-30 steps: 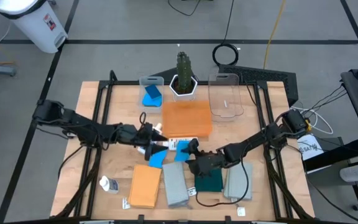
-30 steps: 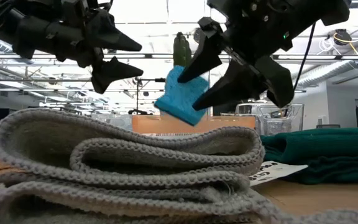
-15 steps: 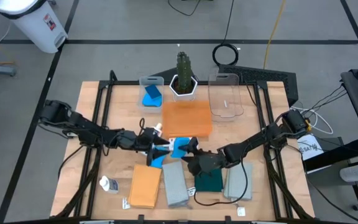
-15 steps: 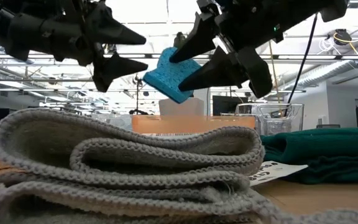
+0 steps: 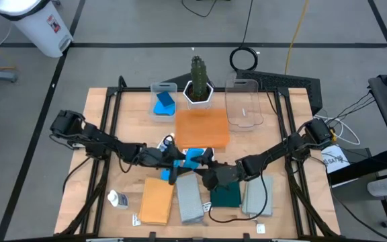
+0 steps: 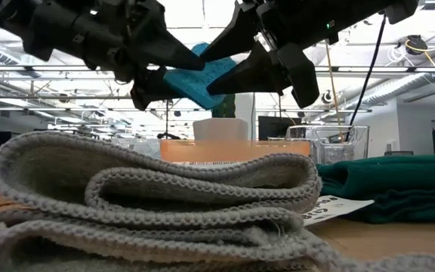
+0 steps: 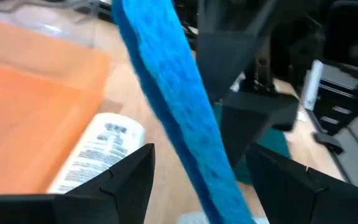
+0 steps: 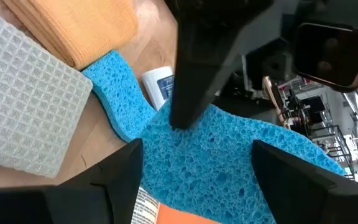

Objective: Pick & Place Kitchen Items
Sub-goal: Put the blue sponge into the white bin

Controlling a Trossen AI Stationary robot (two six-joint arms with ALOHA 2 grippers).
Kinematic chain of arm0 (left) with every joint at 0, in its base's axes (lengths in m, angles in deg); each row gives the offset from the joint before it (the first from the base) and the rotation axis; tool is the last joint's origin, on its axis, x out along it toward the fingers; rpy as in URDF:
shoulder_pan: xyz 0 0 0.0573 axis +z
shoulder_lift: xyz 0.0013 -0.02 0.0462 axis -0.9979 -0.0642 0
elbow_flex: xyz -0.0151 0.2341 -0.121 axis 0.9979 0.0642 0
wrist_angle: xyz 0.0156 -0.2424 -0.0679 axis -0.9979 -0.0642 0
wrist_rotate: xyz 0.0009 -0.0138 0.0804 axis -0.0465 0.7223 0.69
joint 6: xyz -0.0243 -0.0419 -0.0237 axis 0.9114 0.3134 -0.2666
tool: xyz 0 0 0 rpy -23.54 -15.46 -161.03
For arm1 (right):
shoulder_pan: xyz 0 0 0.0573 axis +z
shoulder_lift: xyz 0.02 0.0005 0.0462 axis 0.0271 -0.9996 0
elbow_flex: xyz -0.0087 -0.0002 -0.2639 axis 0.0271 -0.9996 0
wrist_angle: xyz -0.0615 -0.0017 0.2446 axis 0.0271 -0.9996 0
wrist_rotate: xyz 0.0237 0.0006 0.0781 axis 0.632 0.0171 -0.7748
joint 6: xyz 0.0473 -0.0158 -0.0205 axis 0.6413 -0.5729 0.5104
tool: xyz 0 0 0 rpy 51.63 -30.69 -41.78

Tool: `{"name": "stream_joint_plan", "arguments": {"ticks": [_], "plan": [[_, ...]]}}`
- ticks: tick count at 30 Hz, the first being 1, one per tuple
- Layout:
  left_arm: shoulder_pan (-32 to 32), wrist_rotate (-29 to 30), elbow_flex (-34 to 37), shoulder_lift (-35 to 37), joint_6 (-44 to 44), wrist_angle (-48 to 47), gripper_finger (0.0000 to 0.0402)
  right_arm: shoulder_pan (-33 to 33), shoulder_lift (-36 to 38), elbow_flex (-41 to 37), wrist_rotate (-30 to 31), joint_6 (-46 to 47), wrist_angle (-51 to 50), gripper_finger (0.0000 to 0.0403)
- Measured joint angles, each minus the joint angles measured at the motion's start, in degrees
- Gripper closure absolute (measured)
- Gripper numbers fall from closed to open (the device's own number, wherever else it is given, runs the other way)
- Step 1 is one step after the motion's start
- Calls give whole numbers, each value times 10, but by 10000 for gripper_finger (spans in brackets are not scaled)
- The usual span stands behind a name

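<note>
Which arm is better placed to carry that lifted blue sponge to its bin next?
Left, probably. The right gripper holds the blue sponge aloft, but the left gripper has open fingers around it, and the clear bin holding another sponge sits on the left arm's side.

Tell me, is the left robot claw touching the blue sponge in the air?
Apart: the left wrist view shows the sponge between the left gripper's open fingers, gaps both sides.

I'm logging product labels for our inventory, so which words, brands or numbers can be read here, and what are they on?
None can be read for certain.
White bottle by the orange tray: printed lines, too blurred.
Paper tag beside the dark green cloth: dark lettering, too small.
Bin on the floor: red sticker, illegible.
</note>
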Motion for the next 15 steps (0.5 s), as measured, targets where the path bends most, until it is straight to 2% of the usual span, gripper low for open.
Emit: {"name": "stream_joint_plan", "arguments": {"ticks": [5,8,11,15], "plan": [[7,4,-13,-2,-8,2,145,0,0,0,0,-1,4,136],[12,3,-13,-2,-19,-1,160,0,0,0,-1,6,3,136],[14,2,-13,-2,-22,-1,208,0,0,0,-1,10,4,136],[21,1,-13,-2,-30,-8,321,1,0,0,0,17,13,136]]}}
